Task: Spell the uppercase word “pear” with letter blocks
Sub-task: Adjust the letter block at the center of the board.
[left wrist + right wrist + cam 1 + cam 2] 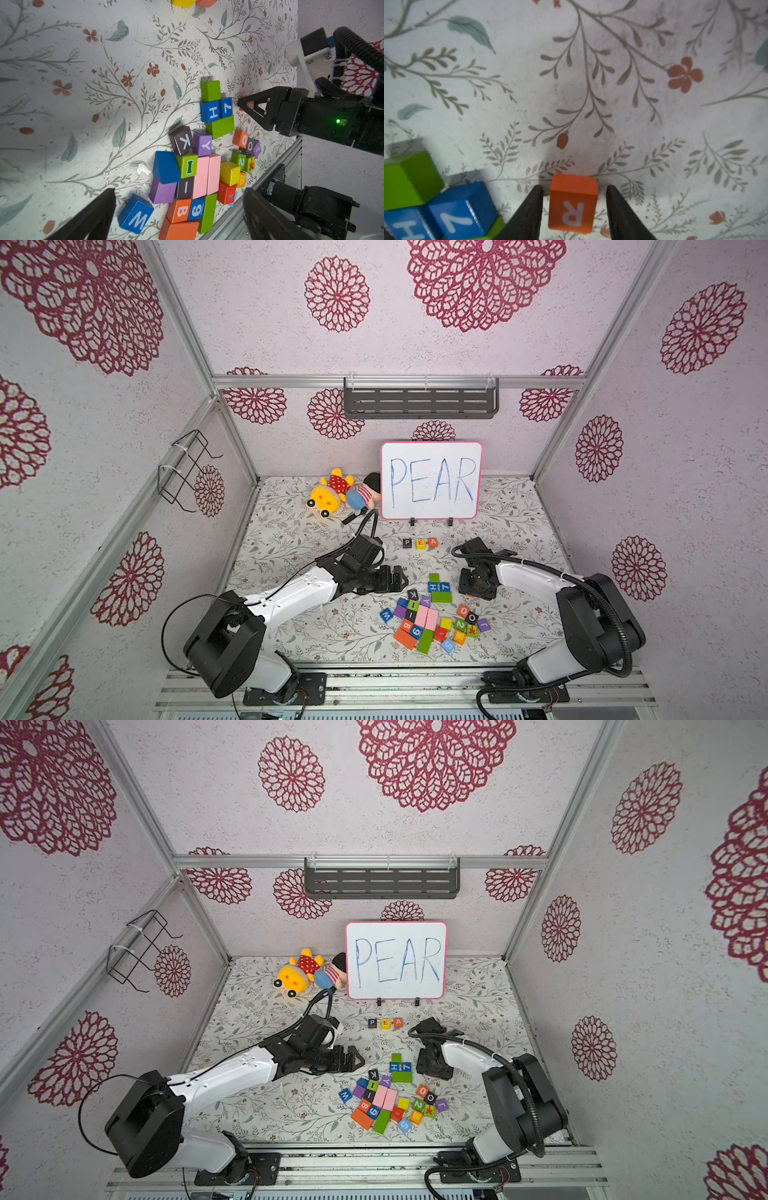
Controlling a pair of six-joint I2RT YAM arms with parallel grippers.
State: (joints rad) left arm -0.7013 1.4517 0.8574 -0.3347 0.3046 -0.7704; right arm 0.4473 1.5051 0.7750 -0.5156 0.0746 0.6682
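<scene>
Straddling the orange-red R block (572, 204), the right gripper (574, 187) stands open: a sliver of table shows between each finger and the block's side, so nothing is gripped yet. The block sits flat on the table (612, 87), letter face up, roughly centred between the jaws. The step in hand looks like the pick of the last letter. The next move calls for closing squarely on the two side faces and lifting straight up.

Just outside one finger lie the blue 7 block (462, 209), the blue H block (406, 228) and a green block (409, 178). They are near but apart from the finger, so a sideways drift on that side could nudge them. Outside the opposite finger and ahead of the fingertips the floral surface is bare, which gives open room.

Farther off beyond the fingertips, the P block (407, 543), E block (420, 544) and A block (432, 542) stand in a row. There is free table beside the A, on the side nearer this arm, where the R belongs. Behind the row stands the whiteboard (431, 481), so an overshoot could clip its feet.

Across the pile (432, 622), the left gripper (397, 578) hangs open and empty, clear of that path.
</scene>
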